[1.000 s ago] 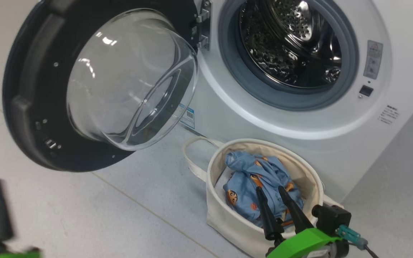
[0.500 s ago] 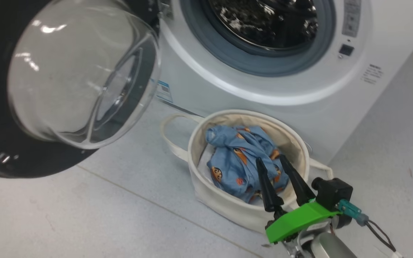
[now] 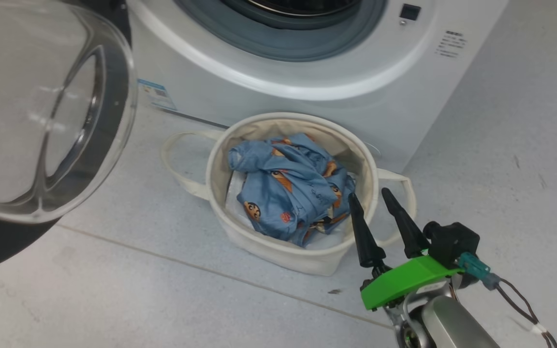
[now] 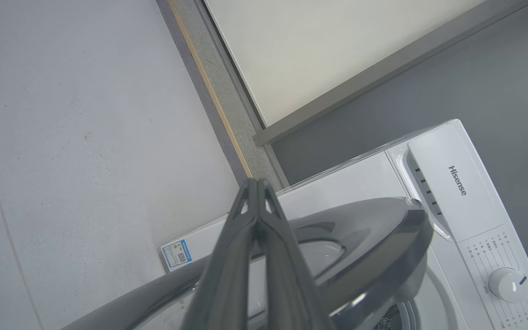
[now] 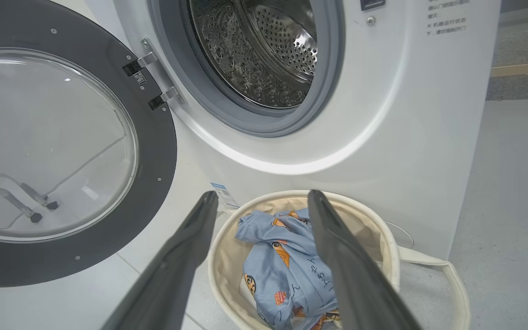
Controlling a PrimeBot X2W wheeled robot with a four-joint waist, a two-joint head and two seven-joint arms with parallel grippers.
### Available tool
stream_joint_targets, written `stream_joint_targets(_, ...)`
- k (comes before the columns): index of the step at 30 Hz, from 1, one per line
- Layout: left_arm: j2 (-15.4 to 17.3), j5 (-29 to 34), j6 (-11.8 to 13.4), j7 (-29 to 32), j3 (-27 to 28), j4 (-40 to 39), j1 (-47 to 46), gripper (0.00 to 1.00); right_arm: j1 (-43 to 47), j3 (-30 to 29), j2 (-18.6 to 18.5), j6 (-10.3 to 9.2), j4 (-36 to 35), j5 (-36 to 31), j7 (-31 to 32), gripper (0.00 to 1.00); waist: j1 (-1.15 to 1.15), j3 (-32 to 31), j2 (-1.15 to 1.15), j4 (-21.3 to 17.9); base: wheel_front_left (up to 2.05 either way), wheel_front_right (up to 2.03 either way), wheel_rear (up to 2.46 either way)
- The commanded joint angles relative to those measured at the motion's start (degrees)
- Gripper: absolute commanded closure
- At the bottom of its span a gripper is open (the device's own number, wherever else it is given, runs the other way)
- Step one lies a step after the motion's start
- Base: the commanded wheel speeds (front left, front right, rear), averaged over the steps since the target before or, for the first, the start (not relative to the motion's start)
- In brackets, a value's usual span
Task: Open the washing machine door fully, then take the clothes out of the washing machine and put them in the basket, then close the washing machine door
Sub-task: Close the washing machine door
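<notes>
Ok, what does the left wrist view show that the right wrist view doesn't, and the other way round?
Of these two, the left wrist view alone has the shut left gripper, the Hisense drawer and the control dial. The right wrist view alone has the open right gripper, the steel drum and the basket holding the clothes. Both share the washing machine, the open washing machine door and the blue label.

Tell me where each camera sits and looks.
Head view: on the head, looking down at the basket; right gripper lower right.
Left wrist view: on that wrist, along the shut left gripper, at the washing machine door.
Right wrist view: on that wrist, past open fingers, toward the washing machine.
Head and right wrist share the clothes.
</notes>
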Motion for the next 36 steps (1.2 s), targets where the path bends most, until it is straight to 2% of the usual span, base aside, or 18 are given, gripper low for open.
stream_joint_targets(1,5.4,-0.94,0.2,1.19,1.7,-1.25,-0.43,1.0,-1.28,0.87,0.37,0.18,-1.93,-0.65,-0.71,0.0,-0.01,0.9,0.0,-1.56,0.0,0.0,0.0)
stream_joint_targets(7,4.93,-3.35,1.53,6.52,1.69,-0.36,1.12,1.0,-1.08,0.45,0.37,0.18,-1.88,-0.97,-0.71,0.0,-0.01,0.21,0.0,-2.85,0.0,0.0,0.0)
stream_joint_targets(12,4.01,-6.82,4.1,13.29,1.93,-2.47,2.78,1.0,-0.49,0.5,0.37,0.18,-1.85,-0.58,-0.71,0.0,-0.01,-1.19,0.0,-3.01,0.0,0.0,0.0)
stream_joint_targets(15,2.91,-8.53,4.8,16.99,1.42,-5.12,3.99,1.0,-0.15,0.68,0.37,0.18,-1.74,-0.29,-0.71,0.0,-0.01,-1.73,0.0,-2.64,0.0,0.0,0.0)
stream_joint_targets(22,-0.16,-9.48,3.88,22.89,-2.0,-15.1,8.41,1.0,0.11,1.17,0.37,0.18,-1.55,0.51,-0.71,0.0,-0.01,-3.03,0.0,-2.17,0.0,0.0,0.0)
stream_joint_targets(31,-7.3,-9.45,5.16,27.24,-8.46,-32.37,16.53,1.0,0.83,1.73,0.37,0.18,-1.28,1.66,-0.71,0.0,-0.01,-5.3,0.0,-2.08,0.0,0.0,0.0)
stream_joint_targets(36,-11.18,-9.01,4.63,28.09,-12.02,-39.59,21.04,1.0,1.24,1.63,0.37,0.18,-1.46,2.5,-0.71,0.0,-0.01,-6.22,0.0,-3.57,0.0,0.0,0.0)
